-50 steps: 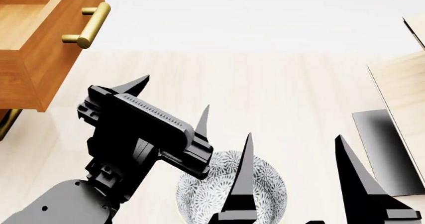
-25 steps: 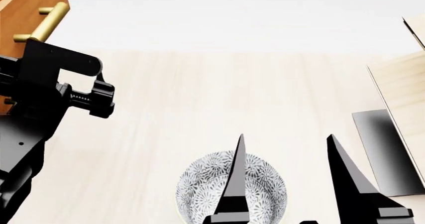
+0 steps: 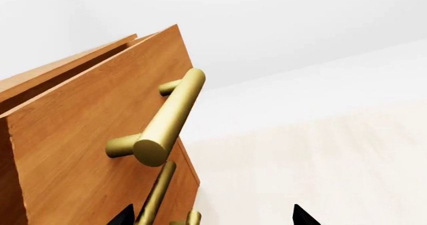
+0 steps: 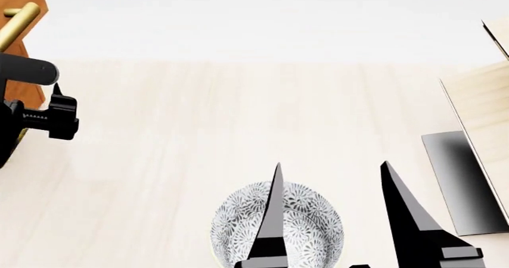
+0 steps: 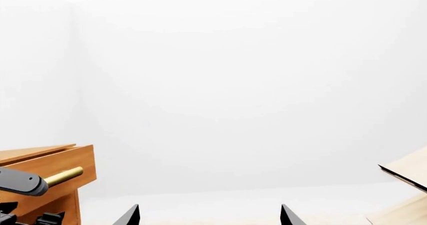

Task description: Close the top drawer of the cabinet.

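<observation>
Left gripper [image 3: 212,216] spread wide, empty, close before top drawer [image 3: 87,135] front and its brass handle [image 3: 167,120]. Right gripper [image 4: 338,220] spread, empty, above patterned bowl [image 4: 318,220].

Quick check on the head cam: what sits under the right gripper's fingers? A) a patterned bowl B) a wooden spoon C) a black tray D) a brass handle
A: in the head view the right gripper has its two dark fingers spread apart above a round grey-and-white patterned bowl on the pale floor.
</observation>
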Robot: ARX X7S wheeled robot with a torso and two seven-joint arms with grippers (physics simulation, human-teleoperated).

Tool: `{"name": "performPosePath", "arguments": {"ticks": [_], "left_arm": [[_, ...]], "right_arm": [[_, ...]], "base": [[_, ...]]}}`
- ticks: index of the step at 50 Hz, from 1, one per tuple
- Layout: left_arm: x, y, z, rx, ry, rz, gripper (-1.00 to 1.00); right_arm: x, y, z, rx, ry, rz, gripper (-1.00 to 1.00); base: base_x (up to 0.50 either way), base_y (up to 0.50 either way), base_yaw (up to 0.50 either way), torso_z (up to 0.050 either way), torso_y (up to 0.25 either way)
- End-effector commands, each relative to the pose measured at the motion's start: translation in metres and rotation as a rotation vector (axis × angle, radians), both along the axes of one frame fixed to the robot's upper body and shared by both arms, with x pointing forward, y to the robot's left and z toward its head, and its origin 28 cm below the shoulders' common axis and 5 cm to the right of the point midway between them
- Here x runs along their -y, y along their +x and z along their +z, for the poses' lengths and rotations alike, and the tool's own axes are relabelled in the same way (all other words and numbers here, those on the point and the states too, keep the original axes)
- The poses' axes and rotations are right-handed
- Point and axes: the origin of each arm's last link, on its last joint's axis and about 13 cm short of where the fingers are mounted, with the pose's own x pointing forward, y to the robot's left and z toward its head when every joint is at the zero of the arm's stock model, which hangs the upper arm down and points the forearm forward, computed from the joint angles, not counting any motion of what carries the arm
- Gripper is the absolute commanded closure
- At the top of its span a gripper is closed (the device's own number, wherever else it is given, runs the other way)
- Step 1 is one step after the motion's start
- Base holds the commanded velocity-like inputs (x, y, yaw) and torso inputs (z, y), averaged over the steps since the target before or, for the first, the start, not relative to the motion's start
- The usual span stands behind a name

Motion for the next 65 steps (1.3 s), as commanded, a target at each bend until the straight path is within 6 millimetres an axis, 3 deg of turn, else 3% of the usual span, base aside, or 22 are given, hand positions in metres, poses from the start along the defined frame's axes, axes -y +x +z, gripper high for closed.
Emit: {"name": "performPosePath", "arguments": {"ticks": [1, 26, 53, 65], "left_arm": [[-0.022, -0.007, 0.004, 0.003, 0.018, 0.082, -1.00], [-0.065, -0.025, 0.016, 0.012, -0.022, 0.236, -1.00], [-0.090, -0.043, 0.009, -0.018, -0.071, 0.369, -1.00], [-0.091, -0.046, 0.008, -0.015, -0.075, 0.372, -1.00]], "right_arm": [[-0.002, 0.000, -0.001, -0.003, -0.007, 0.011, -1.00], [-0.005, -0.001, 0.000, -0.002, -0.013, 0.029, -1.00], [-0.006, -0.001, -0.003, -0.011, -0.021, 0.037, -1.00], [-0.007, -0.001, -0.002, -0.009, -0.025, 0.041, -1.00]], "base": [[0.00, 0.00, 0.00, 0.000, 0.000], [0.00, 0.00, 0.00, 0.000, 0.000], [0.00, 0.00, 0.00, 0.000, 0.000], [0.00, 0.00, 0.00, 0.000, 0.000]]}}
